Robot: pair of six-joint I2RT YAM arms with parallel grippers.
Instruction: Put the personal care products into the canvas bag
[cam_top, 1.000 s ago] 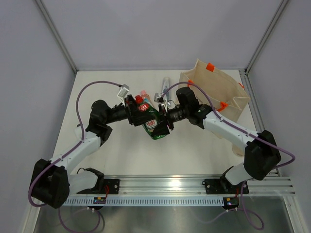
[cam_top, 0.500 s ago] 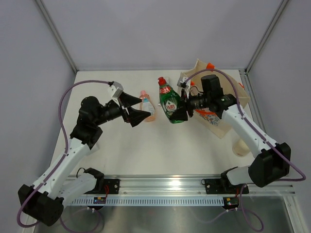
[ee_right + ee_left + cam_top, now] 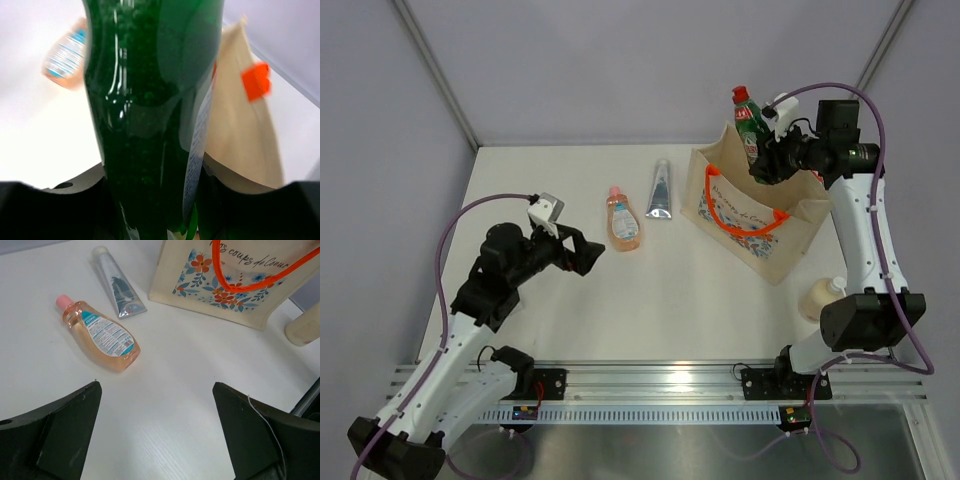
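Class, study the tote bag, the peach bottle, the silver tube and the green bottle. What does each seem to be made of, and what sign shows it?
Tote bag: apparently woven cloth, matte, no glare.
Peach bottle: probably clear glossy plastic; the liquid shows through.
Silver tube: perhaps soft plastic or laminate, satin sheen, flat crimped end.
Green bottle: translucent glossy plastic, bright highlights.

I count four personal care products in all: one green bottle with a red cap [image 3: 750, 125], one peach-pink bottle [image 3: 623, 220], one silver tube [image 3: 660, 190] and one cream pump bottle [image 3: 823, 297]. That makes three bottles and one tube. There is one canvas bag [image 3: 760, 245]. I have two pincers: one left gripper [image 3: 588, 252] and one right gripper [image 3: 767, 163].
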